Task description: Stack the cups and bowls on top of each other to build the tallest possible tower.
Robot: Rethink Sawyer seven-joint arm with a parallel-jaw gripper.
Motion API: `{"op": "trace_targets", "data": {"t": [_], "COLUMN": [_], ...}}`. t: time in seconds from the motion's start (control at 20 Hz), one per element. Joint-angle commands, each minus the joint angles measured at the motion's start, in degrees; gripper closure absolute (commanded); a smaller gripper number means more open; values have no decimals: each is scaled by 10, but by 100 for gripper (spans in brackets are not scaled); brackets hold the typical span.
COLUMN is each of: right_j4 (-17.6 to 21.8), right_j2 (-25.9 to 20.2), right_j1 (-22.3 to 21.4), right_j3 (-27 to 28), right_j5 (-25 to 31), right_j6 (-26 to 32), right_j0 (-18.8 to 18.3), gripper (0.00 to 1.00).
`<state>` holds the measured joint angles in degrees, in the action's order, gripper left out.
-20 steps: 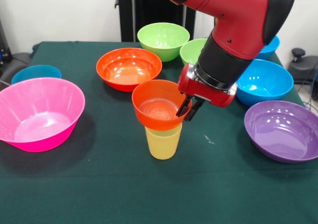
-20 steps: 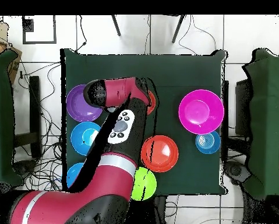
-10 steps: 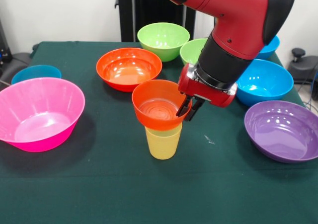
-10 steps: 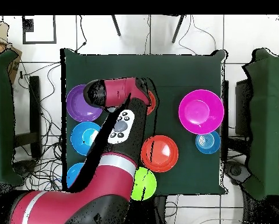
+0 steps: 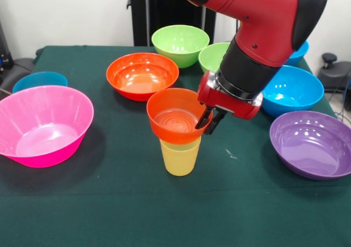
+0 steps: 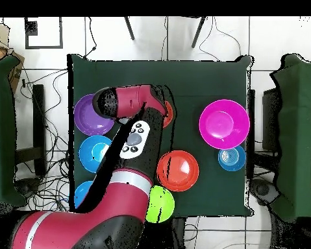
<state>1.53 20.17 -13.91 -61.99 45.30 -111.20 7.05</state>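
Note:
A pale-yellow cup stands upright near the middle of the green table. A small orange bowl sits on its mouth, tilted slightly. My gripper is shut on this bowl's right rim, one finger inside and one outside. In the overhead view the arm hides the gripper and the cup, and only a sliver of the small orange bowl shows. No other bowls are stacked.
Around the cup stand a large pink bowl at left, a wide orange bowl behind, two lime green bowls, blue bowls, and a purple bowl at right.
The gripper and the small orange bowl have shifted very slightly to the right in the front view. Everything else is where it was.

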Motion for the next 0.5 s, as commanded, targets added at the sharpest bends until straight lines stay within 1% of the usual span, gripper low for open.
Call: {"op": "trace_targets", "data": {"t": [0.05,0.25,0.5], "right_j4": [-23,-37,-46], "right_j2": [-60,-70,-70], "right_j1": [18,18,16], "right_j3": [12,0,-2], "right_j5": [46,23,28], "right_j6": [-69,-79,-71], "right_j0": [-4,-7,-7], "gripper": [100,100,100]}}
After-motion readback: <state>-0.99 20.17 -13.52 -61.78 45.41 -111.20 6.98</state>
